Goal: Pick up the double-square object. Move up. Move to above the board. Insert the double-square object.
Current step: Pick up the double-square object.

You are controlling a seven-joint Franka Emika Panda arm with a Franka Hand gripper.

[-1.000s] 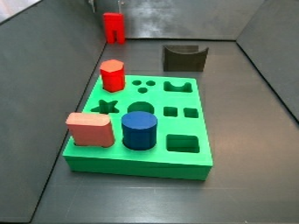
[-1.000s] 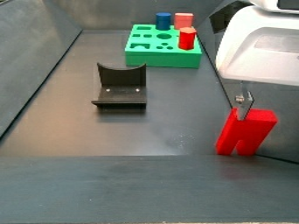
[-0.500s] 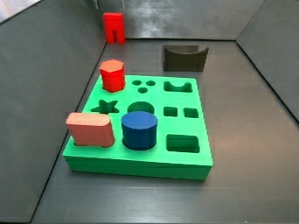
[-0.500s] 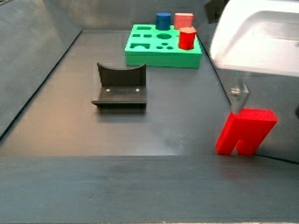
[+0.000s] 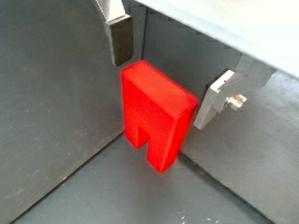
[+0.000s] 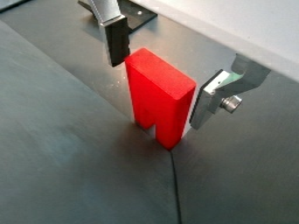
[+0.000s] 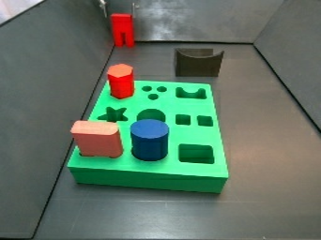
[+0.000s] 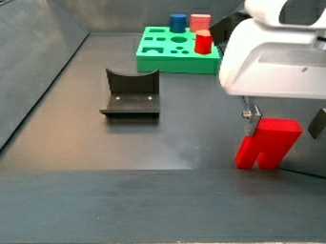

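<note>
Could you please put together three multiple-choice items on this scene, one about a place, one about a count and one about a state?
1. Where does the double-square object stand?
A. In a hole of the board
B. On the dark floor, between the fingers of the gripper
C. On top of the fixture

2. How many blocks stand on the board?
A. One
B. Five
C. Three

3. How do the jaws stand?
A. Open, one finger on each side of the double-square object
C. Out of sight in every view
B. Shut on the blue cylinder

Answers: 1 B, both wrist views show it upright on the floor between the fingers. 2 C, a side view shows the red hexagonal prism, the salmon-pink block and the blue cylinder. 3 A, gaps show beside the block in both wrist views.
</note>
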